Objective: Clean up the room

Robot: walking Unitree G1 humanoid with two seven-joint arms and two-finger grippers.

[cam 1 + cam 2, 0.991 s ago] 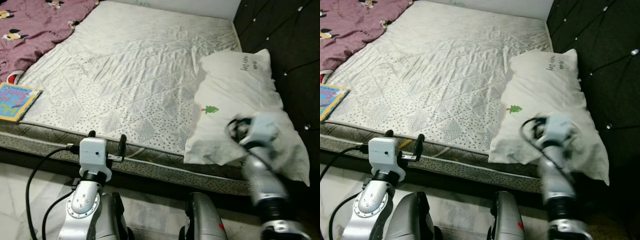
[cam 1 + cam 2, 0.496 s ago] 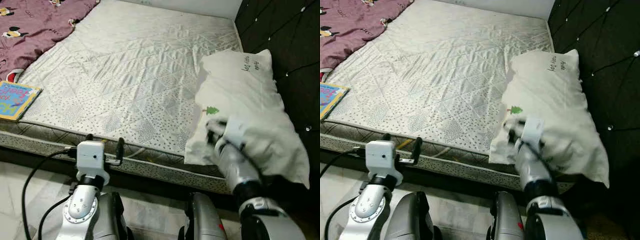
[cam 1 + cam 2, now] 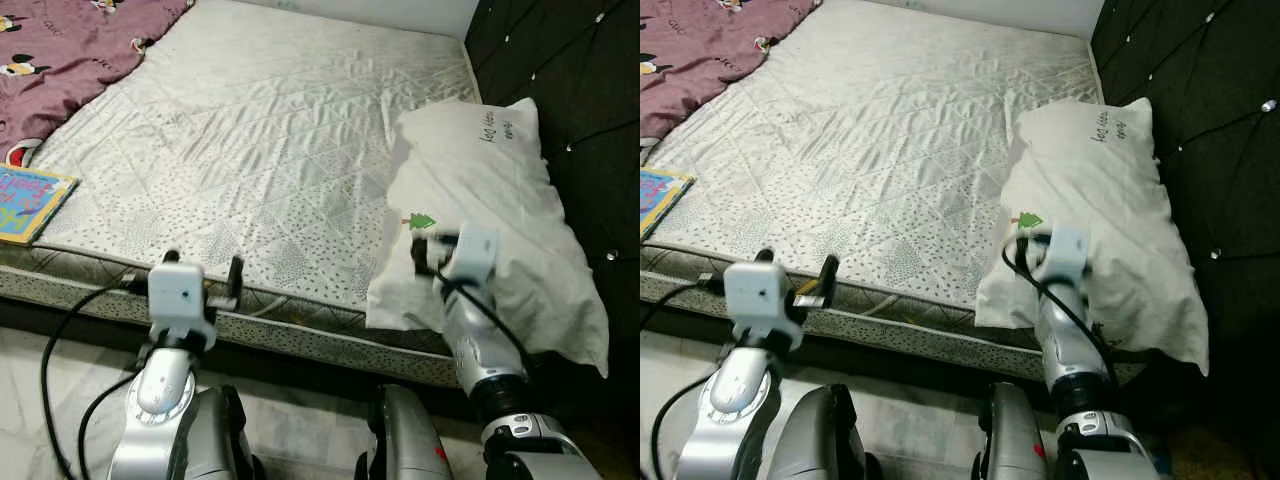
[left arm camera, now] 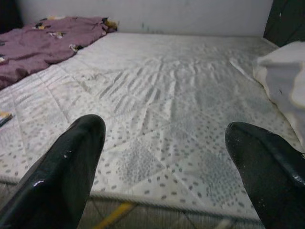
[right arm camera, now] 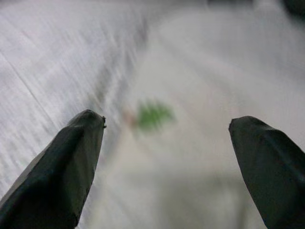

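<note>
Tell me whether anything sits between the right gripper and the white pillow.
Nothing visible does. The right gripper is open and points straight at the white pillow, near its small green tree print. The right wrist view is blurred, so contact cannot be told. The left gripper is open over the mattress edge.

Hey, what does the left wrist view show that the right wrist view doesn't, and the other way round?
Left wrist view: the purple blanket at the far corner of the bed, the pale wall behind it, and the mattress's near edge.
Right wrist view: a close, blurred look at the green tree print on the pillow.
Both: the quilted mattress, the white pillow, and a pair of black fingers spread apart, those of the left gripper and the right gripper.
</note>
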